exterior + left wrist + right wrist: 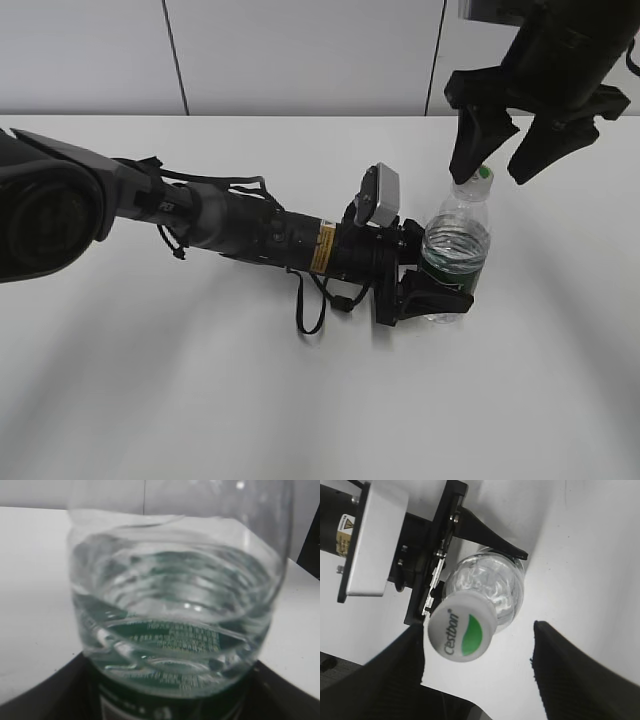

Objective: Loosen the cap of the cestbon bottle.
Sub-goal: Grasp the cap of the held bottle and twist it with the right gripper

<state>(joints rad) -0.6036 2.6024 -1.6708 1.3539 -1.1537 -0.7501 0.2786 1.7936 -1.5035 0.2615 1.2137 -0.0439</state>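
Note:
The clear Cestbon bottle stands upright on the white table, part full of water, with a dark green label band. My left gripper is shut on the bottle's lower body; the bottle fills the left wrist view. The white cap with its green leaf mark sits on the bottle's neck and shows from above in the right wrist view. My right gripper hangs open just above the cap, one finger close to the cap's left side, the other well off to the right.
The left arm lies low across the table from the left, with a loose black cable beside it. A pale panelled wall runs behind the table's far edge.

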